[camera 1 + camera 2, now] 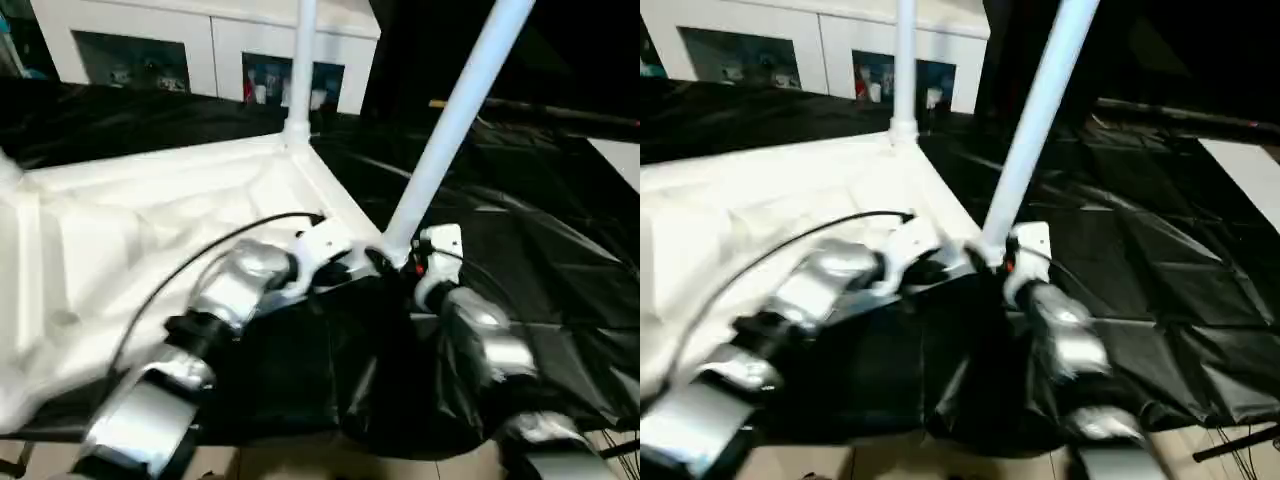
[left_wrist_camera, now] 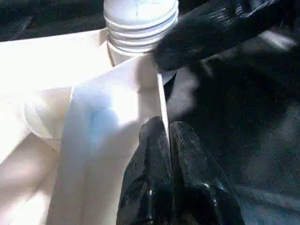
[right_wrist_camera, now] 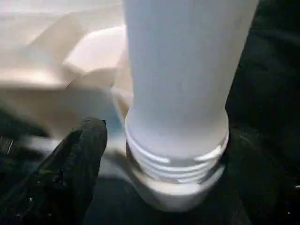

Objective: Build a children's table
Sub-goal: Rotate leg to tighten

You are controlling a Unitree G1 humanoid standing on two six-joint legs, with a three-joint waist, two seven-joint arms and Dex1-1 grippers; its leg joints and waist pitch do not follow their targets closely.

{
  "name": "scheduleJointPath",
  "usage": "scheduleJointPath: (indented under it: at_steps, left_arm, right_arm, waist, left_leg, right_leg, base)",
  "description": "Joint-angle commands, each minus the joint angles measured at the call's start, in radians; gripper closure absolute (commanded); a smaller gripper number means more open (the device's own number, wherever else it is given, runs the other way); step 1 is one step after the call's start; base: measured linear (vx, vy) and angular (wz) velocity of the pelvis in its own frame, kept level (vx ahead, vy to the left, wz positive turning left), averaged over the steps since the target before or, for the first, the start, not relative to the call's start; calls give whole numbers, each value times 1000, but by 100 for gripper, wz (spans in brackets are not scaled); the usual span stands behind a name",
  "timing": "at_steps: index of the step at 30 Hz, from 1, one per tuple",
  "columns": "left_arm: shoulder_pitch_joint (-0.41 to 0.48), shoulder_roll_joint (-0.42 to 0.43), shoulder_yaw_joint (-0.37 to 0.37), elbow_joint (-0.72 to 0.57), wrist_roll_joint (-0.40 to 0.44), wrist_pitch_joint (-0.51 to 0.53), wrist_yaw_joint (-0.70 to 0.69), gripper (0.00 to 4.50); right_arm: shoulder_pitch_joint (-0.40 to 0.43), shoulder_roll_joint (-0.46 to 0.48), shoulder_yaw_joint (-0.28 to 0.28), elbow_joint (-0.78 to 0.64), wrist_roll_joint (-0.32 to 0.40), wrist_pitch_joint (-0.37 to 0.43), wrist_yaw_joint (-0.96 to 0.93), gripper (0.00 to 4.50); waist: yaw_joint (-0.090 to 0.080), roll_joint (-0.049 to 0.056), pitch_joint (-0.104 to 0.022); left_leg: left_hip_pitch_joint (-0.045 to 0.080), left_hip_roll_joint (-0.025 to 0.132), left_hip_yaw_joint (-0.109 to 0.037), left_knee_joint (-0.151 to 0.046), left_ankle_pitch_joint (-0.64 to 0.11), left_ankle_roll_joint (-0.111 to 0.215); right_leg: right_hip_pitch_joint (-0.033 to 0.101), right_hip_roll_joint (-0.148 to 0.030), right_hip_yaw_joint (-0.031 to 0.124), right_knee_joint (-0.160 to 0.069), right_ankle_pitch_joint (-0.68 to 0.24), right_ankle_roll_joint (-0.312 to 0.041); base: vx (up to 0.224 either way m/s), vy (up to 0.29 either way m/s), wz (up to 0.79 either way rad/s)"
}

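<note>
The upturned tabletop (image 1: 150, 220) lies on black sheeting (image 1: 520, 250), one leg (image 1: 300, 60) standing at its far corner. At the near corner the left gripper (image 2: 168, 136) is clenched on the top's rim. At 3 o'clock of it the right gripper (image 3: 154, 140) opens around a tilted second leg (image 1: 450, 120), its threaded end at the socket (image 3: 173, 192).

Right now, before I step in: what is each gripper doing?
Left gripper: closed on the tabletop's rim.
Right gripper: at the base of the leaning leg; its fingers are opening.
</note>
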Motion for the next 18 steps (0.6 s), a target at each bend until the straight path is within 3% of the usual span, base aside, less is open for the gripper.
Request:
scheduleJointPath:
  at_steps: [1,7,10,11,12,14,18]
  left_arm:
    - [53,0,-61,-1,-26,-47,-109,450]
    - [101,95,-99,-104,-45,-60,-277,450]
    - [120,115,-92,-138,-62,-64,-319,450]
    - [123,119,-92,-141,-63,-65,-326,450]
    - [125,123,-91,-144,-64,-64,-332,450]
    - [127,127,-90,-145,-65,-66,-338,450]
    - [130,132,-90,-147,-67,-66,-341,450]
  right_arm:
    - [22,-16,65,-73,3,19,122,45]
    - [109,-142,82,-241,41,85,307,45]
    - [138,-172,93,-294,69,115,355,45]
    - [141,-173,94,-298,72,120,361,45]
    - [143,-173,94,-302,73,126,366,73]
    - [145,-171,96,-301,71,130,371,84]
    - [146,-164,103,-301,58,138,374,117]
  waist:
    - [8,1,-50]
    - [8,7,-57]
    - [13,4,-55]
    - [14,4,-55]
    - [14,3,-54]
    - [15,3,-50]
    - [16,2,-51]
  left_leg:
    - [-7,35,-7,-61,-177,81]
    - [3,38,-2,-54,-118,106]
    - [4,38,2,-51,-100,122]
    - [3,37,2,-53,-115,117]
    - [4,37,2,-53,-126,113]
    - [4,37,1,-57,-184,82]
    - [3,38,-3,-59,-194,57]
  right_leg:
    - [47,-67,56,-68,-308,-155]
    - [49,-60,57,-42,-124,-233]
    - [52,-61,58,-36,-67,-262]
    - [53,-64,58,-39,-94,-256]
    - [52,-64,58,-41,-114,-252]
    - [49,-68,58,-56,-239,-218]
    - [47,-68,58,-59,-295,-187]
  base:
    - [0,0,0]
    - [9,2,0]
    - [17,4,1]
    - [0,0,0]
    - [0,0,0]
    - [0,0,0]
    - [0,0,0]
